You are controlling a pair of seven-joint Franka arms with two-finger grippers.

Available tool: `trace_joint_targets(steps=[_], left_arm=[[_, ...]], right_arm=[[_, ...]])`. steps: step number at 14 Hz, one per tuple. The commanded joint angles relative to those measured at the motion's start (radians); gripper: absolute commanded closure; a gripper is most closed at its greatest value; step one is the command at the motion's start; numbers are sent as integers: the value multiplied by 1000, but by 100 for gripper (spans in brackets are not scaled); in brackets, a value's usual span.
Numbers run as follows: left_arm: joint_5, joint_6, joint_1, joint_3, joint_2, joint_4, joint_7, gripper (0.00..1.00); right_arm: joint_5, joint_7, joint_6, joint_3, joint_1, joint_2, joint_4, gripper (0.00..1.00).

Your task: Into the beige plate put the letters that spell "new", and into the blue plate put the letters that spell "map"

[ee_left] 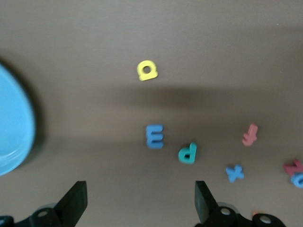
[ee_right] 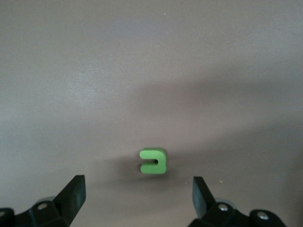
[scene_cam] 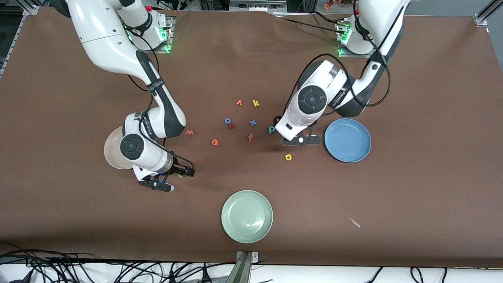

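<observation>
The green n point(ee_right: 153, 161) lies flat just ahead of my open right gripper point(ee_right: 138, 191), which hovers low over the table point(scene_cam: 159, 184) beside the beige plate point(scene_cam: 112, 151); my right arm hides part of that plate. The salmon w point(scene_cam: 189, 132) and orange e point(scene_cam: 214, 142) lie toward the middle. My left gripper point(scene_cam: 300, 140) hangs open and empty point(ee_left: 141, 198) beside the blue plate point(scene_cam: 347, 140). Under it I see the blue-purple m point(ee_left: 155, 136), the teal p point(ee_left: 188, 153) and the yellow a point(ee_left: 147, 70). In the front view the m is hidden by the left hand.
Spare letters lie mid-table: an orange f point(scene_cam: 250, 137), a blue x point(scene_cam: 253, 122), a blue o point(scene_cam: 228, 120) touching a small red letter point(scene_cam: 232, 126), a yellow k point(scene_cam: 256, 103) and an orange letter point(scene_cam: 239, 103). A pale green plate point(scene_cam: 246, 216) sits nearest the front camera.
</observation>
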Motion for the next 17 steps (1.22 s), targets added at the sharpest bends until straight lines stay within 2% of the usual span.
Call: trace_joint_targets(steps=[1,2,4,7,8,10,12,13,15,17], left_arm=[[136,48,-57,8,98,38,-28,0],[187,50,-69,8,119,38,-60,0],[212,91,-78,6,139,25,-110,0],[221,154,-74,6,175,21,-111,1],[221,157,-74,6,187,20,-111,3],[221,157,-66,6,201,20,-101,13],[221,157,-66,6,202,20,-101,26],[221,157,-66,5,201,20,-101,36],[219,157,-66,6,201,20,-100,70],[219,153,-55,5,198,20,-100,91]], right_arm=[[11,15,-5,5,-3,38,46,0],[10,14,-3,5,-5,45,47,0],[8,14,-13,5,-9,56,67,2],[1,9,-14,4,-12,65,70,13],[-2,11,-14,4,-12,67,70,17],[-2,11,-13,2,-12,75,75,24],[-4,11,-17,1,-11,79,84,31],[-4,11,-17,2,-11,81,84,36],[-5,12,-17,1,-11,82,84,45],[-5,12,-17,1,-11,82,84,51]])
